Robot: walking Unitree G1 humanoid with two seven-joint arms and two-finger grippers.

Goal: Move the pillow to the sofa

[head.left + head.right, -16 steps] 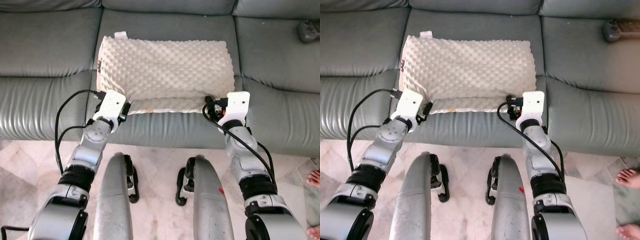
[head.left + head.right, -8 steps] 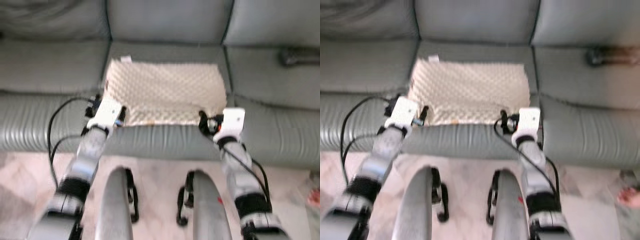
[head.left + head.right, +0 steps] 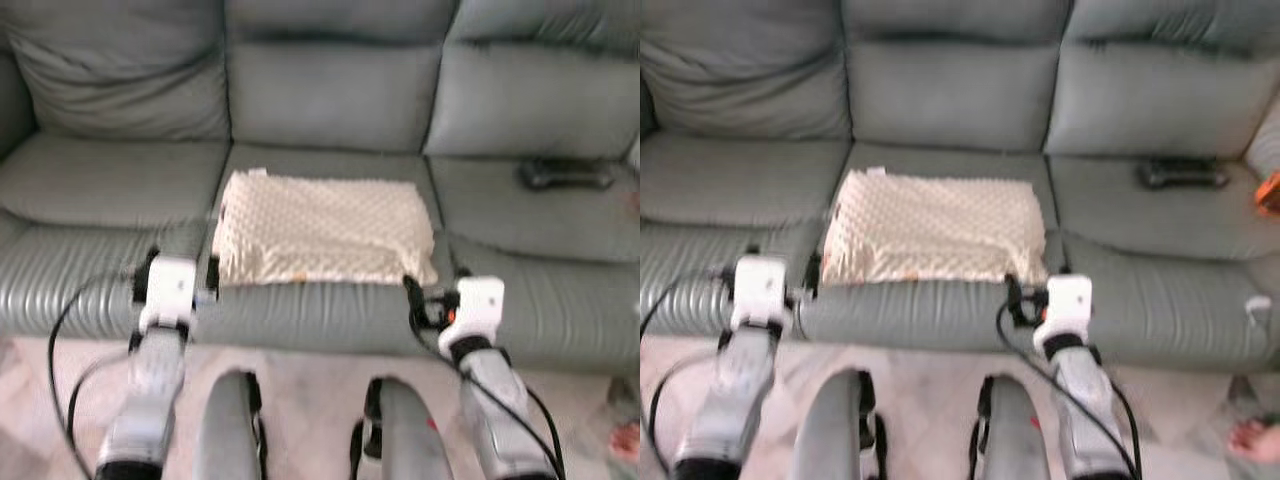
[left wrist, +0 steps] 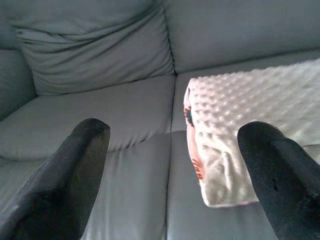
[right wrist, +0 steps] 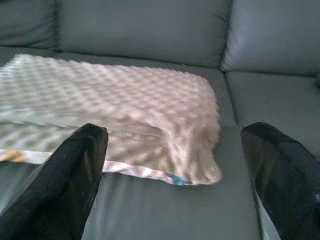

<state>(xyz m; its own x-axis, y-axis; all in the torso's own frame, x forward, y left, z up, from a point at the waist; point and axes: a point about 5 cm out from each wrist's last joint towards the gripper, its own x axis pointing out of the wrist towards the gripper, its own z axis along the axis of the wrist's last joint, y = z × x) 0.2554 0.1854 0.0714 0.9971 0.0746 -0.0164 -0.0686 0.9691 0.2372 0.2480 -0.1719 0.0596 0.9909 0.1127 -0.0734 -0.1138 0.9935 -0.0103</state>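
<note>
Compared with a second ago, both arms are sitting farther back from the pillow (image 3: pixel 322 230) and the head camera is taking in much more of the sofa (image 3: pixel 330 100), backrest cushions included; the pillow itself is lying where it was, flat on the middle seat cushion with its near edge at the front lip of the seat. The left gripper (image 4: pixel 172 175) is now hovering off the pillow's left end, no longer touching it, and its two black fingers (image 4: pixel 65 175) are standing wide apart with nothing between them. The right gripper (image 5: pixel 175 185) is likewise hanging in front of the pillow's right front corner, fingers (image 5: pixel 60 185) spread apart and empty. The left wrist view is showing the pillow's short end face with small dark and red marks on it, a detail the head views are too blurred to give. The right wrist view is showing a pale hem with a small coloured tag along the pillow's near edge. The head views are alone in showing a dark object (image 3: pixel 563 174) resting on the right seat cushion, well apart from the pillow, and a person's foot (image 3: pixel 1252 440) on the floor at the right.
</note>
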